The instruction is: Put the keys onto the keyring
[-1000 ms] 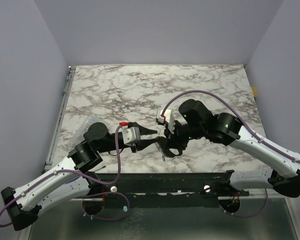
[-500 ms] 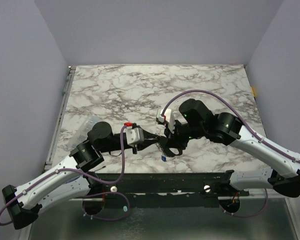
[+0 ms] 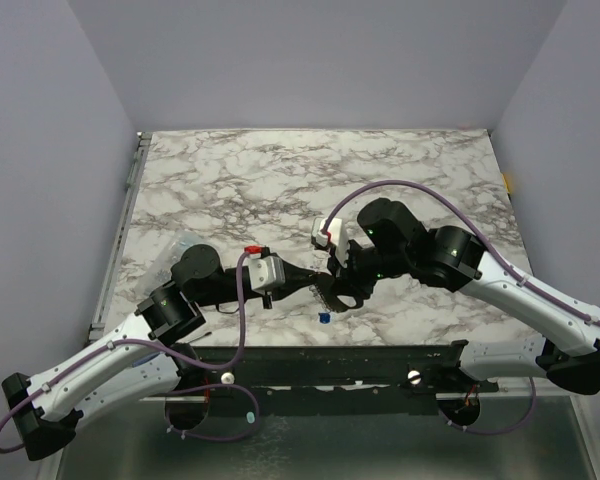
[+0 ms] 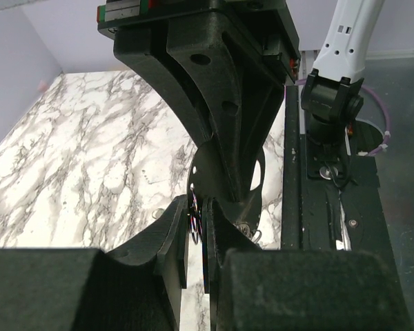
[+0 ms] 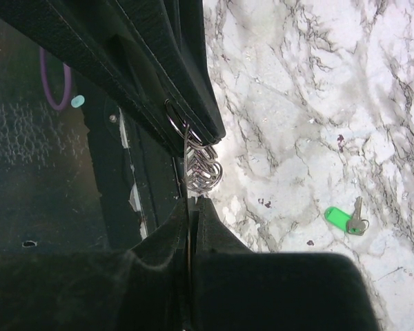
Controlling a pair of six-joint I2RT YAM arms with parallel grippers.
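**Current state**

- The right hand (image 5: 192, 210) is clenched on the keyring (image 5: 187, 162). In the right wrist view the ring shows edge-on as a thin metal line between the pads, and its chain (image 5: 204, 171) bunches just above the fingertips. Held this way, clear of the desk (image 3: 380, 170), the ring presents a free section to the opposite arm.
- The left hand (image 4: 195, 207) meets the right hand tip to tip at the centre of the top view. Its jaws stand a narrow slit apart around a small violet-tinted item. Whether they grip it cannot be told (the item is too small to identify).

**Location of the keys**

- The blue key (image 3: 323, 317) sits just below the two hands in the top view, hanging at them, clear of the desk.
- The green key (image 5: 339, 218) lies on the desk at the lower right of the right wrist view, well apart from the ring.

**Assessment**

Neither key appears threaded. The ring is probably held fixed so the left hand can do the fine work. For threading, the blue key is already up at the hands.
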